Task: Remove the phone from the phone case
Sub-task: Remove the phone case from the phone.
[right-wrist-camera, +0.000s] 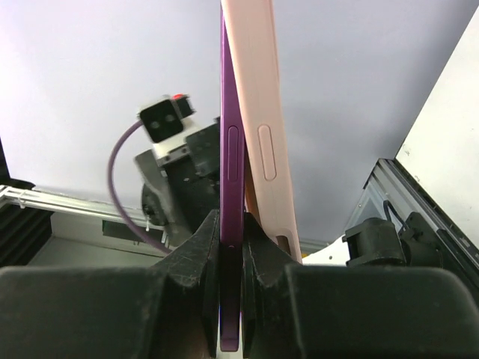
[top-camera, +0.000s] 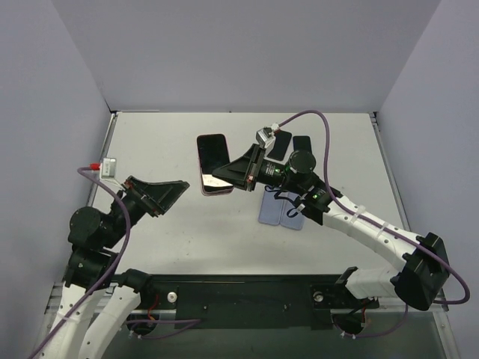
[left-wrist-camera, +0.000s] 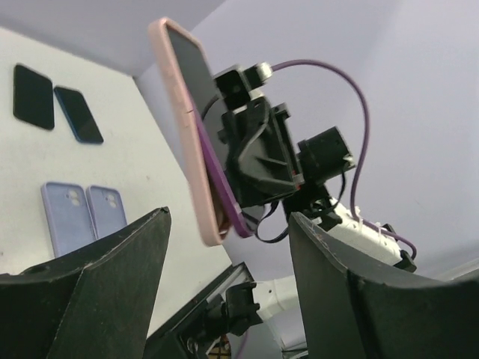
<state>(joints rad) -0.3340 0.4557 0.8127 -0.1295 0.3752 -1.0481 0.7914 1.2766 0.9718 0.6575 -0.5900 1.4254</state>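
The phone (right-wrist-camera: 230,187), purple along its edge, is held up in the air over the middle of the surface (top-camera: 165,247), lying roughly flat with its dark screen facing up. It is partly out of the pink phone case (right-wrist-camera: 262,112). In the right wrist view the case leans away from the phone's side with a narrow gap between them at the lower end, and higher up the two run close together. In the left wrist view a purple corner of the phone sticks out past the bottom of the case.

The right end effector (right-wrist-camera: 230,232) is closed tight on the phone's purple edge, with one finger pressed on each face. The case passes just beside the fingers and does not appear to be clamped.

The left end effector (left-wrist-camera: 228,215) hangs near the phone off one long edge, with its fingers (left-wrist-camera: 112,284) spread wide and nothing between them. It is apart from both phone and case.

On the surface beyond the right arm lie two lavender cases (top-camera: 281,212) side by side, camera cut-outs up. Further back, two dark phones (top-camera: 290,143) lie flat next to each other.
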